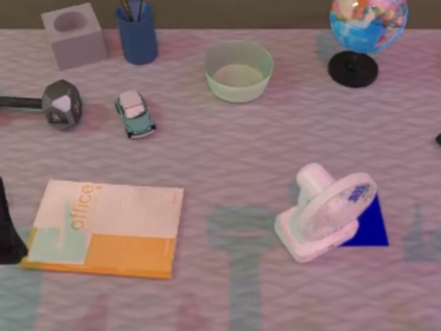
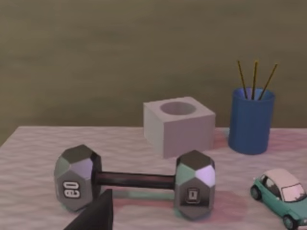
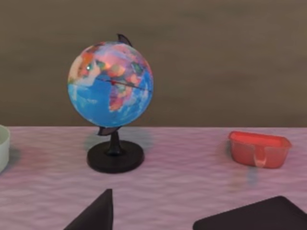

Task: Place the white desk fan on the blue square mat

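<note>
Left arm (image 1: 8, 227) is sitting parked at the table's left edge. Right arm (image 1: 438, 140) is out of the top view.

Soft even light, faint shadows, slightly blurred edges.

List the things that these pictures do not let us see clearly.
- Mat, top view: mostly hidden under the fan; how far the base sits on it is unclear.
- Left gripper, left wrist view: cut by the edge; only a dark tip shows.
- Right gripper, right wrist view: same.
- Dumbbell, top view: far end cut by the edge.
</note>
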### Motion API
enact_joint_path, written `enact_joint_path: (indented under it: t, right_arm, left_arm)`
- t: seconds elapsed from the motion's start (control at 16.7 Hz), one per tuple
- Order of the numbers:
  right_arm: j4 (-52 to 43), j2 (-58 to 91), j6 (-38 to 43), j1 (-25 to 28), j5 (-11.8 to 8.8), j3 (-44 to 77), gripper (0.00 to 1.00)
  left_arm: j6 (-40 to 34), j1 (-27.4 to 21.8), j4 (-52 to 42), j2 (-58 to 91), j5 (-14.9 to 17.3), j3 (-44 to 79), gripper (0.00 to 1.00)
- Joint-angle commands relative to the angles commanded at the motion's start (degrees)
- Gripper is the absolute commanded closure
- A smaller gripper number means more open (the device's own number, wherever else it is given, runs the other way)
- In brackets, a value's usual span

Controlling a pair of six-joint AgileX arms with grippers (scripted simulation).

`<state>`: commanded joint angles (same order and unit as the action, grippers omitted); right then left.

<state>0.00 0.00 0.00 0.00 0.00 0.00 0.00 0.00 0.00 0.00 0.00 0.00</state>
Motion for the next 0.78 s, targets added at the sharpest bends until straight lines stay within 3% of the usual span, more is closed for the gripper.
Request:
enact_joint_path:
  t: [0.36, 0.78]
  right_arm:
    - [-5.9, 6.0, -5.9, 2.4, 0.1, 5.8, 0.00]
    - [-31.1, 37.7, -32.4, 12.4, 0.3, 34.9, 0.00]
  left_arm:
    - [0.0, 0.0, 0.0, 0.0, 0.0, 0.0, 0.00]
    - [0.0, 0.0, 0.0, 0.0, 0.0, 0.0, 0.00]
